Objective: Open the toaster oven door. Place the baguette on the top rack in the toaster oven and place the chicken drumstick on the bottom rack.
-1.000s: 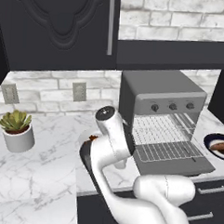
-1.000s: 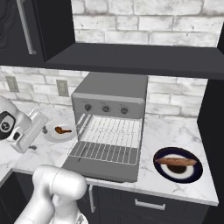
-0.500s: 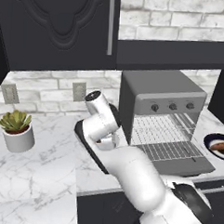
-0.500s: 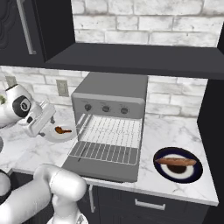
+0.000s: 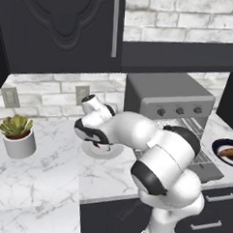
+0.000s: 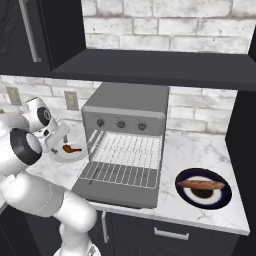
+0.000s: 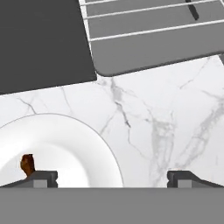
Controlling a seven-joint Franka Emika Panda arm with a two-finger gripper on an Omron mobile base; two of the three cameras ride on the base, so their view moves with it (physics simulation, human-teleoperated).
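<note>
Standing open on the marble counter (image 6: 195, 150), the toaster oven (image 6: 127, 117) is showing its door (image 6: 112, 192) folded down flat in front of it, and a wire rack (image 6: 122, 172) is lying pulled out above the door. Three small dark knobs (image 6: 121, 124) are sitting in a row on the light strip above the opening. The chicken drumstick (image 6: 71, 148) is resting on a white plate (image 6: 67, 156) just beside the left side of the toaster oven. The baguette (image 6: 202, 184) is lying on a dark plate (image 6: 203, 196) on the other side of the toaster oven, near the front right corner of the lowered door.

The gripper (image 7: 111, 177) is hovering close above the counter beside the toaster oven, over the rim of the white plate (image 7: 61, 144). Its jaws are standing wide apart and they are holding nothing. In the hand view one fingertip (image 7: 41, 178) is sitting just beside the brown end of the drumstick (image 7: 27, 164), while the other is over bare marble. The corner of the lowered door (image 7: 153, 46) is lying further ahead of the gripper.

A small potted plant (image 5: 18, 135) is standing well apart from the toaster oven, far to its left, near a wall outlet (image 5: 10, 97).
</note>
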